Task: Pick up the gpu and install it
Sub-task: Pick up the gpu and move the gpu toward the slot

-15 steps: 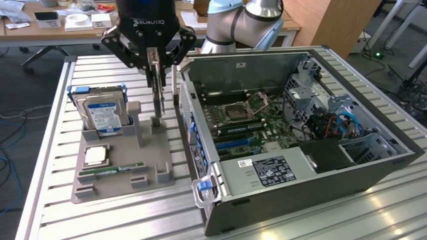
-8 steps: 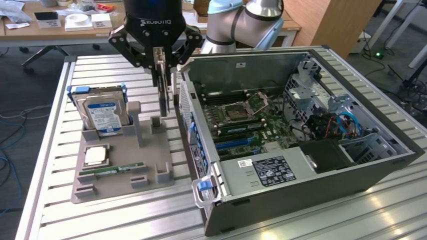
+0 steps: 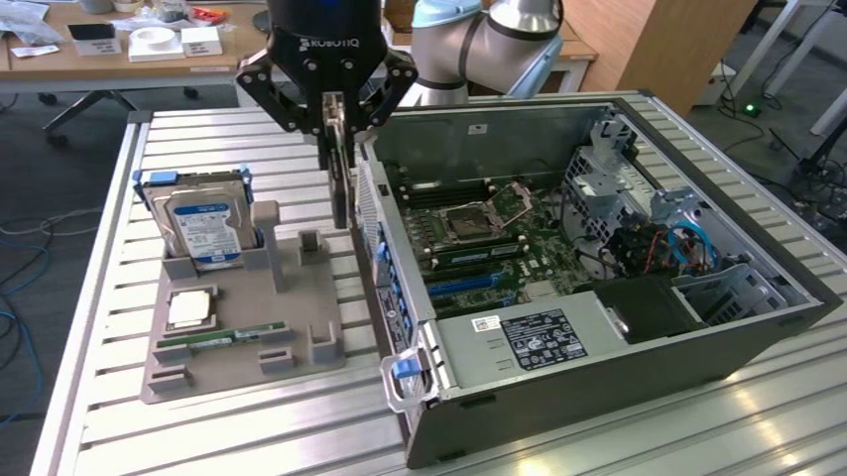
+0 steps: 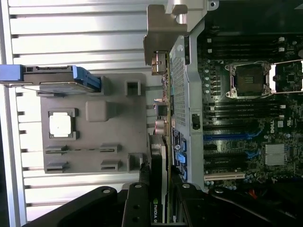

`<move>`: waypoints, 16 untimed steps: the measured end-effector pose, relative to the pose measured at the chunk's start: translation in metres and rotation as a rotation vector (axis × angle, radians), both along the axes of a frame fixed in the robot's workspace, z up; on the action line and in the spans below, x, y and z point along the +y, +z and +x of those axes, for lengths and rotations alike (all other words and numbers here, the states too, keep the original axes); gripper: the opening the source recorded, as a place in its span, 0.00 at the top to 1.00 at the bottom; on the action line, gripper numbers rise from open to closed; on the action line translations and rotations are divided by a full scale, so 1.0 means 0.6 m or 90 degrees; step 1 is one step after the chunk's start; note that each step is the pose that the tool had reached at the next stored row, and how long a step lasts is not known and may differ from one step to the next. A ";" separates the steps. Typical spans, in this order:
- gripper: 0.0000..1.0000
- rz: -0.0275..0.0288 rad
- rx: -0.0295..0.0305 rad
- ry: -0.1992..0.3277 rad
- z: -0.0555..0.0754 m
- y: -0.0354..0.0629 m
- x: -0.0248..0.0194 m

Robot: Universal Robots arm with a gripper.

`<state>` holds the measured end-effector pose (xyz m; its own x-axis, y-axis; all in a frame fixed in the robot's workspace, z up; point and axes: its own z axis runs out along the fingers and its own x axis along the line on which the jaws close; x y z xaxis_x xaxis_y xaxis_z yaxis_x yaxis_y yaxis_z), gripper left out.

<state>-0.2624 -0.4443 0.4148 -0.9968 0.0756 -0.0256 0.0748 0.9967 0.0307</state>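
A: So, where is the gpu [image 3: 340, 183]?

B: Hanging edge-down from the jaws, which are partly closed and pinch its upper edge. It sits over the gap between the grey holder [image 3: 238, 347] and the open computer case [image 3: 582, 367].

A: How will it handle?

B: Light and stiff, I'd judge, but fragile, with bare components on the board. Pinching the flat faces near the top edge looks sound. The silver bracket [image 4: 161, 33] and the connector edge are best left free.
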 end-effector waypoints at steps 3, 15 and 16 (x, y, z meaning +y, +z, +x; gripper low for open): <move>0.73 0.0001 0.0000 0.000 0.009 0.001 0.0002; 0.73 0.0011 0.0000 0.000 0.054 0.001 0.0012; 0.73 0.0012 0.0000 0.000 0.059 0.001 0.0013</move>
